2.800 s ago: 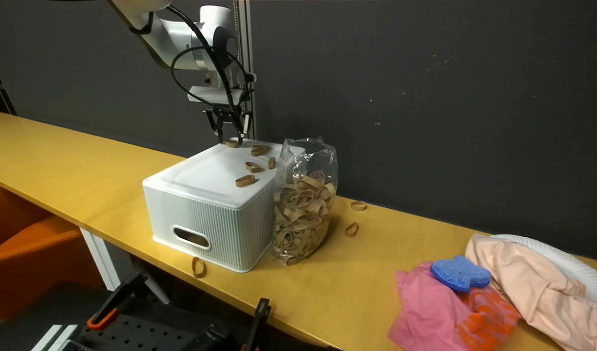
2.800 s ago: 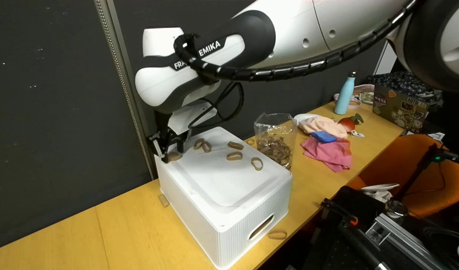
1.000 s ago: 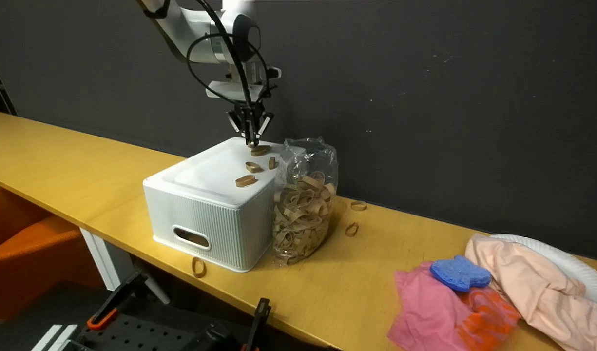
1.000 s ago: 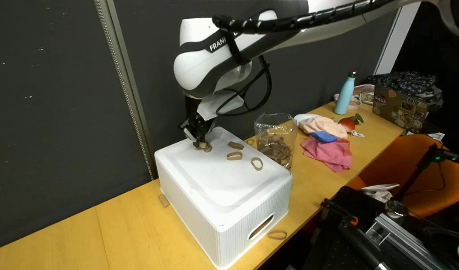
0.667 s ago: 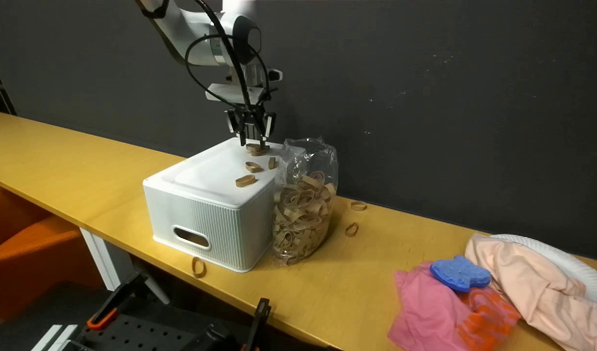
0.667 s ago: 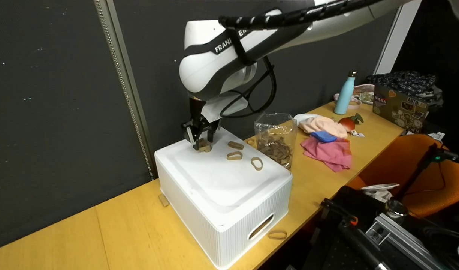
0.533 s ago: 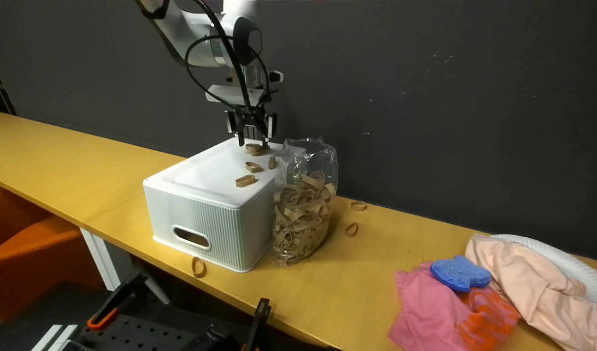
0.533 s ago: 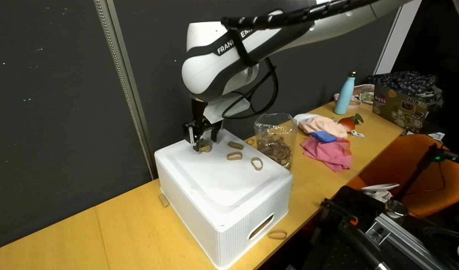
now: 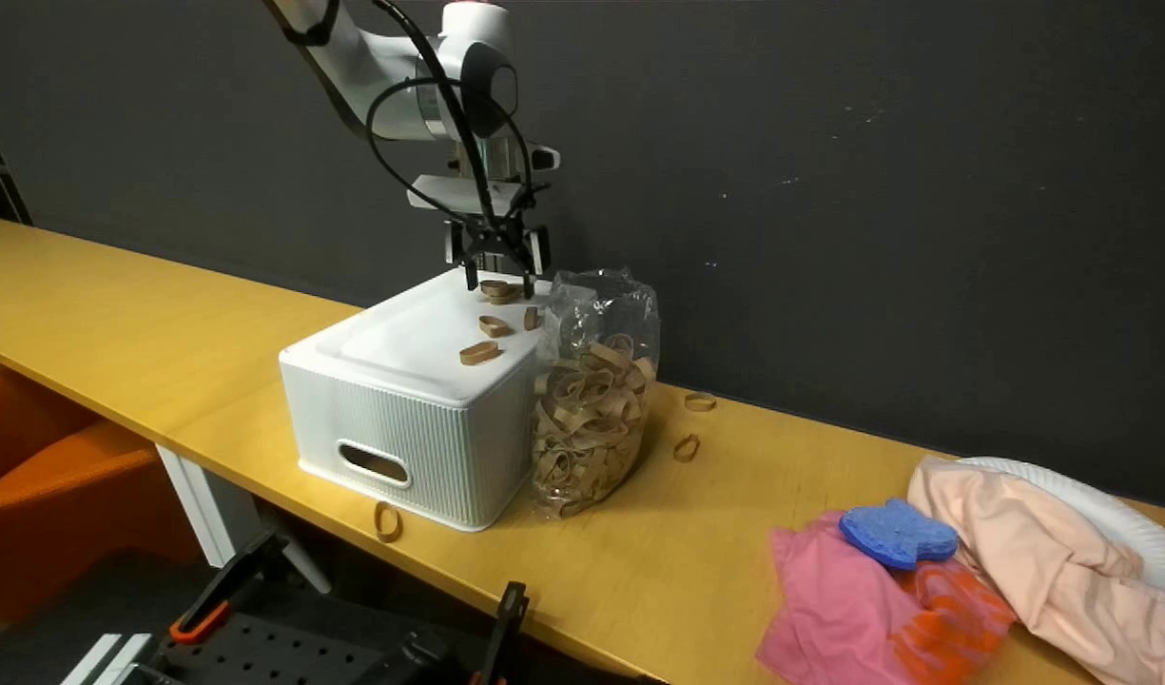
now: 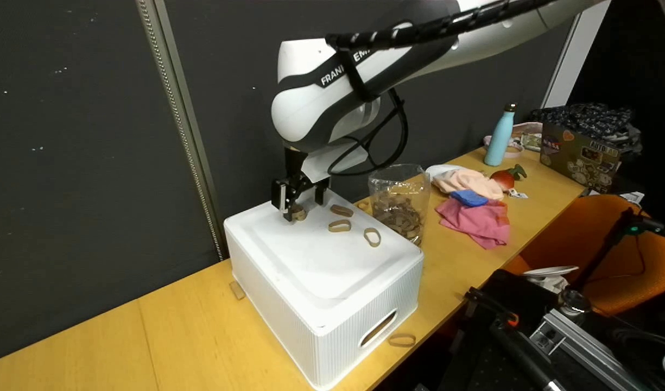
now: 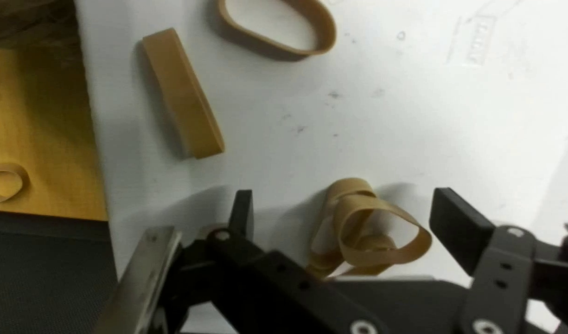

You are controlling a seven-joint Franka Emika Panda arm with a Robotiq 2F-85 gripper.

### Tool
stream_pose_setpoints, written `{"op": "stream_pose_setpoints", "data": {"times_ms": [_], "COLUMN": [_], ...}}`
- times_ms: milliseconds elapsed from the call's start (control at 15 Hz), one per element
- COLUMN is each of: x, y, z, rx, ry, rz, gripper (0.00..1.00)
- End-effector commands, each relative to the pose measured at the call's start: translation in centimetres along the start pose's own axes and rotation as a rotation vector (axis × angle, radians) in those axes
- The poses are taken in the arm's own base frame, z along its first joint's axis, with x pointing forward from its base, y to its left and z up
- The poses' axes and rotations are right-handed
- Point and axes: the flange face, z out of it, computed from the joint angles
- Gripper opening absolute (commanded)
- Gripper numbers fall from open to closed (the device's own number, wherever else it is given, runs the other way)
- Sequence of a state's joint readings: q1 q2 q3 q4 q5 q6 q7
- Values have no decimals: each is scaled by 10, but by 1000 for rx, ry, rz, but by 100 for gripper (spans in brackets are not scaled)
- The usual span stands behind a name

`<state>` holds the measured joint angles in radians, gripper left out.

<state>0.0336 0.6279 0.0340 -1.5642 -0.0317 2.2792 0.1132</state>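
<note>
Gripper (image 11: 345, 208) points down just above the top of a white box (image 9: 420, 419), at the end away from the handle slot (image 9: 374, 464); its jaws are spread wide and have hold of nothing. Between them, resting on the box top, is a small heap of tan rubber bands (image 11: 374, 256), loops overlapping, the uppermost one tilted. In the wrist view the heap lies closer to the finger on the right (image 11: 460, 227) than to the finger on the left (image 11: 243, 213).

Three more bands are on the box top, apart from the heap: a flattened one (image 11: 184, 95), an open oval loop (image 11: 323, 24) near it, and a second loop (image 10: 374, 245) closer to the handle slot. The box has ribbed sides and stands on a long wooden table (image 9: 725, 542).

Just beside the box stands a clear plastic bag (image 9: 620, 312), upright and partly filled with bands of the same kind. Loose bands lie on the table too: a pair (image 9: 693, 445) past the bag, a single one (image 9: 388, 538) at the table's edge by the slotted end, and, in an exterior view, a strip-like one (image 10: 237, 290) at the foot of the box's long side opposite the bag.

Farther along the table are a pink cloth (image 9: 825, 609) with a blue sponge-like piece (image 9: 891, 533) on it, a peach cloth (image 9: 1029, 528) partly over a white plate (image 9: 1143, 538), a red tomato-like object (image 10: 502, 180), a light blue bottle (image 10: 499, 140) and a box covered in stickers (image 10: 574, 160).
</note>
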Motion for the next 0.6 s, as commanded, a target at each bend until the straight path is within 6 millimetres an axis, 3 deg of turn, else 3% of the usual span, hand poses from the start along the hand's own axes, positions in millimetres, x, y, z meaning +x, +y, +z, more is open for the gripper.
{"op": "stream_pose_setpoints", "data": {"times_ms": [0, 533], "x": [2, 12], "y": [3, -2], "z": [-7, -9], "rx": [5, 8], "ry": [19, 33], "rz": [16, 10], "gripper": [97, 99]}}
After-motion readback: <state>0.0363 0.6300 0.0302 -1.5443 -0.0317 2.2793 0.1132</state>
